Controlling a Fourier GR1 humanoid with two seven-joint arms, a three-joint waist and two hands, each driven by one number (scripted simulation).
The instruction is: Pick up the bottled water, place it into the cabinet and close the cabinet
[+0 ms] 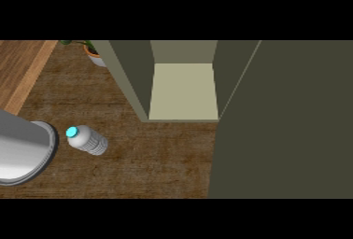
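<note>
The bottled water [88, 139] is a small clear bottle with a cyan cap, standing on the dark wooden counter [151, 158] at the left. Right beside it, to the left, a grey metal container stands at the left edge; its rounded end is nearly touching the bottle. The cabinet [183, 91] stands open at the upper middle, with a pale bare shelf inside. Its dark olive door [283, 121] is swung out and fills the right side. Neither hand is visible.
A potted plant [93, 52] sits at the top left, just beside the cabinet's left wall [131, 79]. A lighter wooden strip [21, 70] runs along the counter's upper left edge.
</note>
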